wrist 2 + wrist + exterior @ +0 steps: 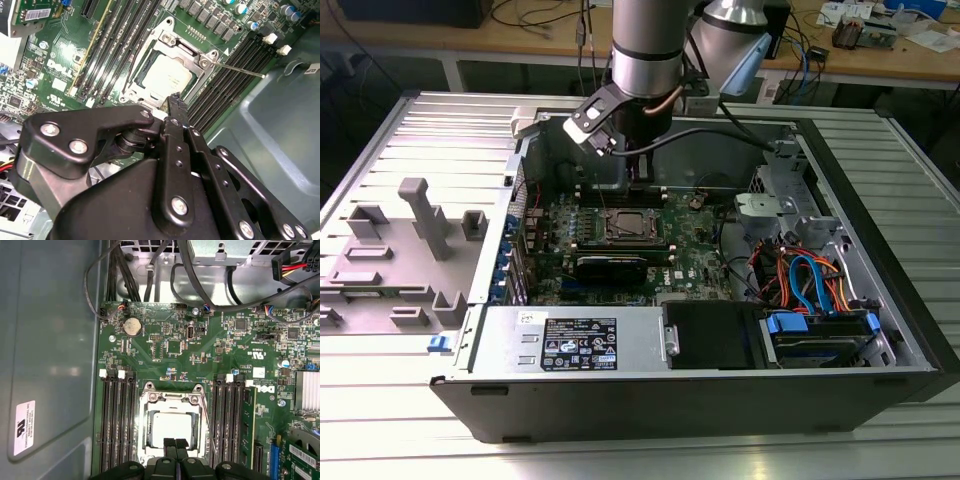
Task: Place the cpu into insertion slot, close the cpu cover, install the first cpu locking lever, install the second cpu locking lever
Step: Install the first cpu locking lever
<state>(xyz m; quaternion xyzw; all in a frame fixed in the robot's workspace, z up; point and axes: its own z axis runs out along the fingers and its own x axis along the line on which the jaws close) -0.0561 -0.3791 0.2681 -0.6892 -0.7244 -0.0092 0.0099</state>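
Progress: cpu (172,430) lies seated in the insertion slot (148,426). The cpu cover (170,399) appears folded down flat around it, its cut-out framing the silver top. By my judgement the first two steps are done.
Levers: one thin wire lever (240,69) juts away from the socket, out over the long black memory slots (235,60), so it looks unlatched. A second wire runs close along the opposite side of the socket, and I cannot tell whether it is hooked under its catch. Locking the levers looks like the part left to do.
End effector: the end effector (175,442) has its fingers pressed together with nothing between them. It hangs over one edge of the socket, very near the cover; whether it touches the metal cannot be made out.
Arm: in the exterior view it reaches straight down into the case, above the socket.
Case: the computer case (670,410) lies open on the ribbed metal counter (410,130). Inside are the green motherboard (705,262), a power supply (575,340), and a drive cage with blue and orange cables (808,285).
Slot contents: the cpu alone, with the cover over its margins.
Fixture: a grey moulded holder (415,235) stands on the counter at the exterior view's left, just beside the case.
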